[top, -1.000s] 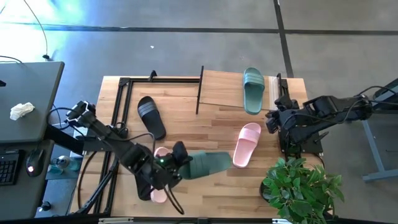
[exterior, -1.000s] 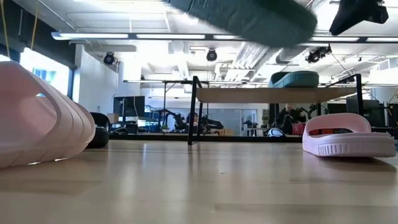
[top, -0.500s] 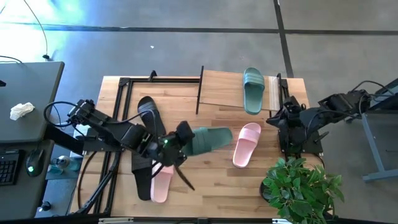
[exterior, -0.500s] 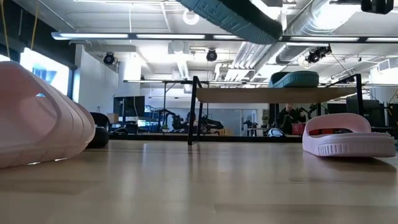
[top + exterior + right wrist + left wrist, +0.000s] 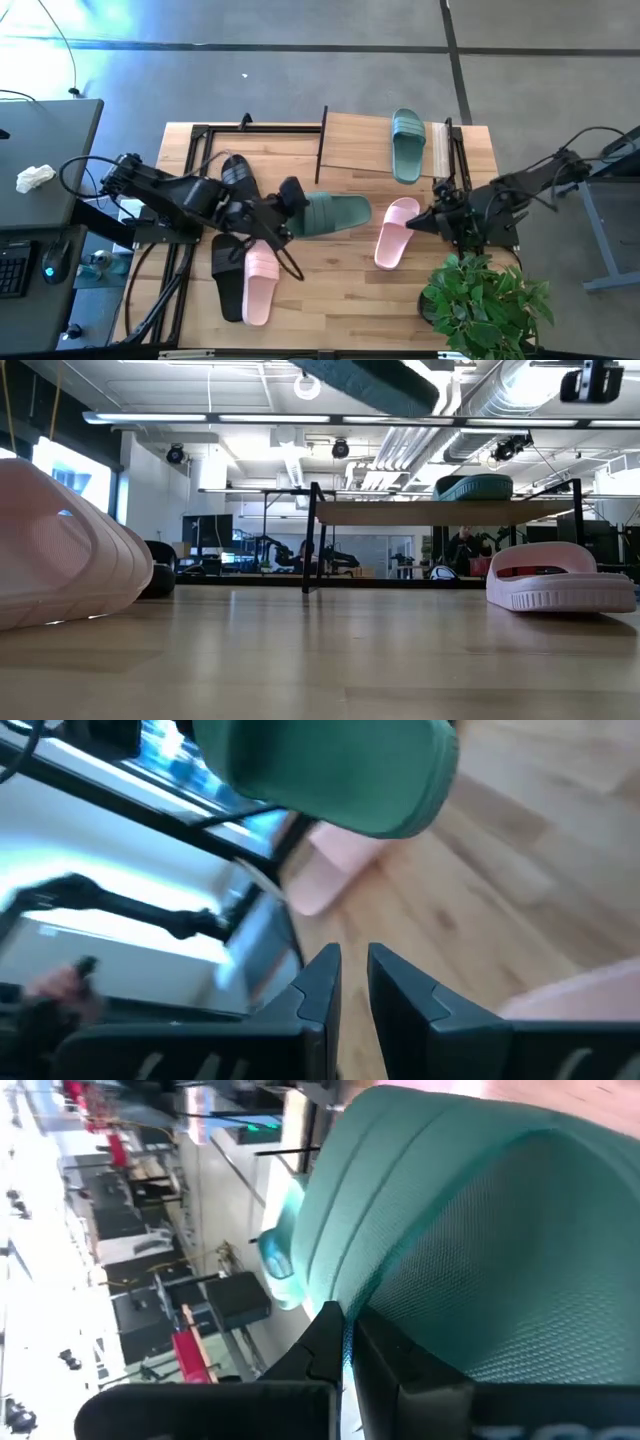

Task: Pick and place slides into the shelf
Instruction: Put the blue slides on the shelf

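Green sandal, carried (image 5: 335, 214): held at its toe end by the left gripper (image 5: 290, 200), fingers clamped together on it; lifted clear of the tabletop (image 5: 340, 290) (the low view shows its sole overhead, nothing under it). Long axis roughly level across the table, heel toward the right arm's side.

Shelf (image 5: 360, 140): light top board at the far edge of the tabletop, beyond the carried sandal and slightly toward the right arm's side. One green sandal (image 5: 407, 145) already lies on that board, long axis front to back, near the shelf's right end. Judged: the carried sandal must travel away from the near edge to reach the board, and turn about a quarter to lie parallel with its mate; the board's left part looks bare.

Right gripper (image 5: 432, 220): well above a pink sandal (image 5: 396, 232) on the tabletop; fingers nearly together with a narrow gap, nothing between them. Nearer to that pink sandal than the left arm is.

Remaining on the tabletop, left side: a second pink sandal (image 5: 261, 283), a black sandal (image 5: 228, 280) touching it, and another black sandal (image 5: 238, 178) partly under the left arm.
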You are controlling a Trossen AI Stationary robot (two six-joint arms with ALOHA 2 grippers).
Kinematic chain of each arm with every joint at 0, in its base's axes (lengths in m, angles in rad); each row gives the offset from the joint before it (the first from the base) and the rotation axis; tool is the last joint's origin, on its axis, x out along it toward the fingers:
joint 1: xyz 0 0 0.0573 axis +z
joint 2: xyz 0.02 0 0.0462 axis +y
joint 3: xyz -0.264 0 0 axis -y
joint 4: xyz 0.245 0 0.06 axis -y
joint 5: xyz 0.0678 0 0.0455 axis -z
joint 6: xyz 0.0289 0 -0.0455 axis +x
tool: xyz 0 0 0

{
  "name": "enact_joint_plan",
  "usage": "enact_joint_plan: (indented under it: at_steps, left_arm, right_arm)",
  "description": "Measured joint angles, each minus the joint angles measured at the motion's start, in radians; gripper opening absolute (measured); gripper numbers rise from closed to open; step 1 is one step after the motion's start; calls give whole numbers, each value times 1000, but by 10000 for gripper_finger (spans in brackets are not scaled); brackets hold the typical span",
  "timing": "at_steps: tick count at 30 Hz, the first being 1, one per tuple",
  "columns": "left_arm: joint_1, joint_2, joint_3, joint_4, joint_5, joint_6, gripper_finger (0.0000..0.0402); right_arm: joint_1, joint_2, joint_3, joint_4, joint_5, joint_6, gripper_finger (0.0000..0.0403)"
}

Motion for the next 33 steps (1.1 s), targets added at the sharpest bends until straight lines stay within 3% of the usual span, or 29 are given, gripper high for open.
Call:
enact_joint_plan:
  at_steps: [7, 12, 15, 20, 25, 33]
  left_arm:
    - [0, -73, -1, -10, 68, -16, 0]
    - [-1, -103, -10, -39, 126, -16, 0]
    - [-1, -117, -12, -65, 128, -9, 0]
    - [0, -122, -11, -85, 125, -7, 0]
    - [-1, -120, -25, -92, 125, -5, 0]
    - [0, -119, -75, -74, 122, 1, 0]
  right_arm:
    - [-104, -39, -220, 380, -20, 2, 44]
    - [-181, -54, -310, 528, -20, 46, 44]
    - [-228, -41, -359, 600, -98, 117, 50]
    - [-271, 0, -473, 825, -209, 238, 87]
    - [-294, 61, -570, 1063, -162, 263, 136]
    - [-304, 216, -557, 1174, -172, 253, 201]
